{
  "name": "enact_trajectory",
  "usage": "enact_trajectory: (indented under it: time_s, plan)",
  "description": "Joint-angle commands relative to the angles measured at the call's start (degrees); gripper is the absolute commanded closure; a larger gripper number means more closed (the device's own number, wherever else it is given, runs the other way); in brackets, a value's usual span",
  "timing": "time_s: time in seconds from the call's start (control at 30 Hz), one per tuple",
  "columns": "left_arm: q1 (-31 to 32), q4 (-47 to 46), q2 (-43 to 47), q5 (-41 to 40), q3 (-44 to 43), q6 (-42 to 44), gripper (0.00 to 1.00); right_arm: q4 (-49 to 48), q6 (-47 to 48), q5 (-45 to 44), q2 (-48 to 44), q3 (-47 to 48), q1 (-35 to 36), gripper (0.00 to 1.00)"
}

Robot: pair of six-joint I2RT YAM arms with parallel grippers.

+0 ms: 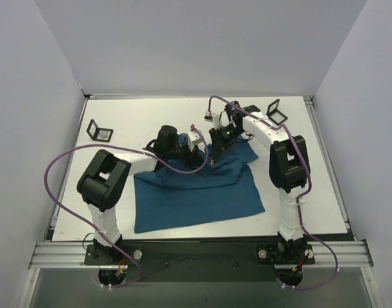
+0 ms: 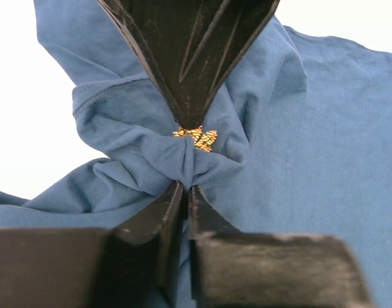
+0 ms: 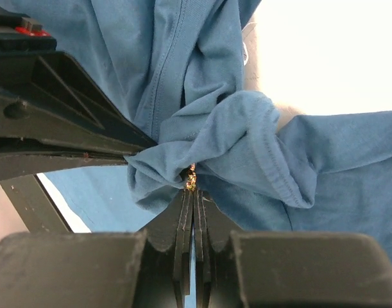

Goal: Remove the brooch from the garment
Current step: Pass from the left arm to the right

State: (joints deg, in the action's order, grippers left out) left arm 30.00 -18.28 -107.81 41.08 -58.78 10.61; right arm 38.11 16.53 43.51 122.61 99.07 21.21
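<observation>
My left gripper (image 2: 184,187) is clenched on a gathered knot of the garment (image 1: 196,196), just below the brooch (image 2: 197,137). My right gripper (image 3: 193,191) is closed to a fine point with its tips on the brooch itself; in the left wrist view it enters from the top of the frame as a black wedge ending right at the gold. The brooch sits at the centre of that view, and in the top view just above the middle, at the bunched upper edge of the garment between my two grippers. The rest of the cloth lies spread over the middle of the white worktop (image 1: 298,192). The brooch is a tiny gold-orange thing, irregular in outline with a grainy, beaded surface. I judge it hard, almost weightless and easy to lose from smooth tapered plastic tips, so the hold belongs square on its body, not on a corner. Only a glint of it shows in my right wrist view, so I cannot tell how much metal I have against how much cloth. The garment is matte teal-blue cotton with a stitched hem, soft and limp, folding into deep creases. It will likely stretch and follow any pull, which is why the left pinch close under the ornament matters as an anchor.
</observation>
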Motion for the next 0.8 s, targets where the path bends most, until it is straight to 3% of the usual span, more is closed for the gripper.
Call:
enact_trajectory:
  time_s: [0.0,0.13,0.5,0.53,0.77]
  plan:
    - [-0.1,1.8,1.3,-0.6,-3.8,-0.4,0.77,4.9,1.0,-1.5,-2.9,3.5,0.6,1.00]
    - [-0.1,3.9,2.6,-1.4,-5.4,-0.3,0.56,8.0,2.1,-2.2,-3.9,6.1,1.4,1.00]
    - [0.7,6.6,6.1,-0.7,-6.7,-0.3,0.28,20.9,5.2,-6.1,-4.6,15.6,2.3,1.00]
    - [0.8,6.9,6.6,-0.7,-7.0,-0.3,0.21,24.0,5.9,-6.8,-4.0,16.7,2.3,1.00]
    - [2.3,6.2,6.7,1.6,-7.9,-2.3,0.17,35.3,10.2,-9.2,-2.5,22.2,2.8,1.00]
